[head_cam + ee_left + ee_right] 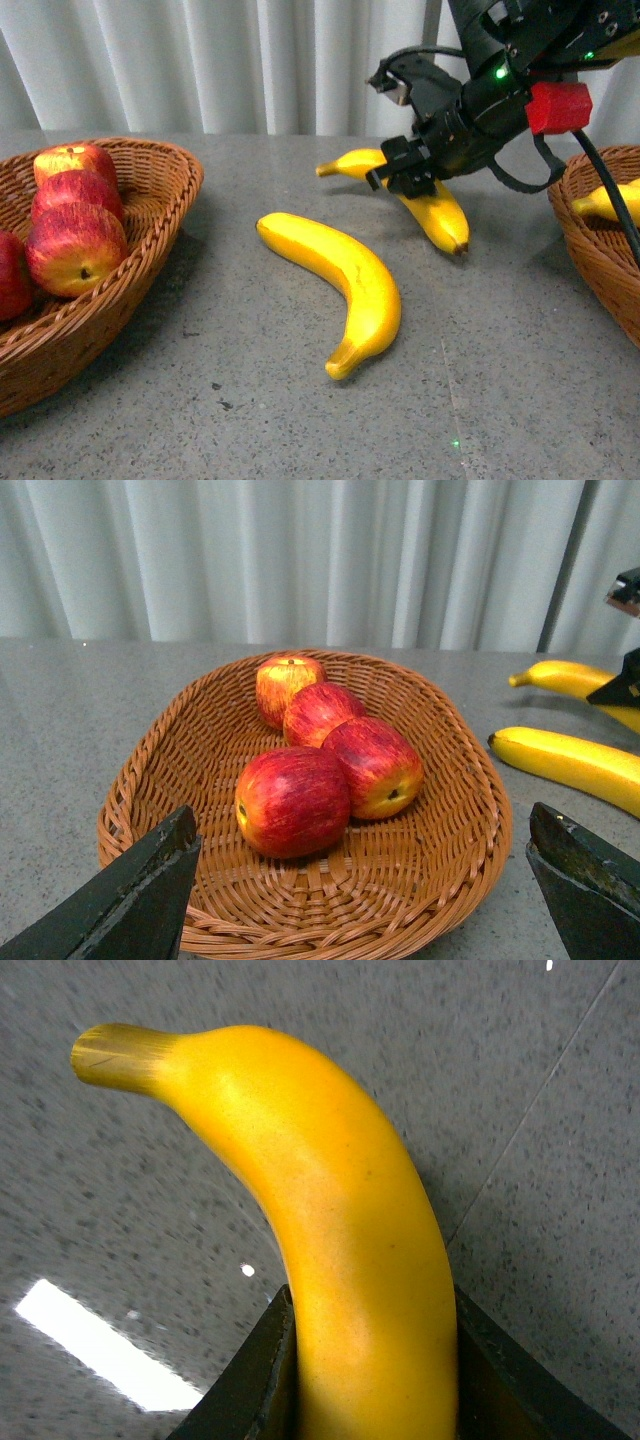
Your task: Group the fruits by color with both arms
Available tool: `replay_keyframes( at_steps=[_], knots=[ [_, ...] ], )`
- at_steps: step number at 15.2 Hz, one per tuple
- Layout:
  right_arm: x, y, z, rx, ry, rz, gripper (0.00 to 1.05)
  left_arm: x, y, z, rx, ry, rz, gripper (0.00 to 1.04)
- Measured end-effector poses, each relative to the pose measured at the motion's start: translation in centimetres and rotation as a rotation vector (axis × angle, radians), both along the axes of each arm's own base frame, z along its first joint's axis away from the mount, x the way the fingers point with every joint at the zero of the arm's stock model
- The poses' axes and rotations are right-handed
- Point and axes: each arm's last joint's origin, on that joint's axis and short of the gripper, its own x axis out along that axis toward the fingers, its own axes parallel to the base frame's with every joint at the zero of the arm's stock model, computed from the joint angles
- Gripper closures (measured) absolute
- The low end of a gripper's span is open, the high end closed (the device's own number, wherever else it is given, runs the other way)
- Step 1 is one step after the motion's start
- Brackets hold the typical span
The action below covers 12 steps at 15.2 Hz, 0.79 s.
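Note:
My right gripper [405, 168] is shut on a yellow banana [435, 205] at the back of the table; in the right wrist view the banana [340, 1240] fills the space between the jaws. A second banana [345, 280] lies loose in the middle of the table. Several red apples [75, 245] sit in the wicker basket [150, 230] on the left. My left gripper [365, 880] is open and empty above that basket's [440, 880] near rim, with the apples [295, 800] beyond it.
A second wicker basket [595, 250] stands at the right edge with a banana [605, 200] in it. The table is grey speckled stone. A white curtain hangs behind. The loose banana also shows in the left wrist view [575, 765].

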Motion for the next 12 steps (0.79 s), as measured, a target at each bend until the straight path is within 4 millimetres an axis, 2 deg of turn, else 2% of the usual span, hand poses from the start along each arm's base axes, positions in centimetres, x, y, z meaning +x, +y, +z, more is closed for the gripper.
replay_keyframes(
  at_steps=[1, 3, 4, 6, 8, 10, 12],
  knots=[
    [-0.2, -0.2, 1.2, 0.067, -0.032, -0.007, 0.7, 0.0, 0.0, 0.0, 0.0, 0.0, 0.0, 0.07],
    [-1.2, -1.4, 4.9, 0.206, -0.124, -0.014, 0.7, 0.0, 0.0, 0.0, 0.0, 0.0, 0.0, 0.07],
    [-2.4, -3.3, 8.0, 0.288, -0.204, -0.023, 0.7, 0.0, 0.0, 0.0, 0.0, 0.0, 0.0, 0.07],
    [-4.8, -7.5, 10.9, 0.342, -0.29, -0.066, 0.7, 0.0, 0.0, 0.0, 0.0, 0.0, 0.0, 0.07],
    [-6.8, -11.8, 11.1, 0.337, -0.322, -0.131, 0.7, 0.0, 0.0, 0.0, 0.0, 0.0, 0.0, 0.07],
    [-10.9, -17.8, 9.2, 0.268, -0.298, -0.205, 0.7, 0.0, 0.0, 0.0, 0.0, 0.0, 0.0, 0.07],
    [-14.0, -22.7, 7.1, 0.121, -0.295, -0.27, 0.7, 0.0, 0.0, 0.0, 0.0, 0.0, 0.0, 0.07]
  ],
)
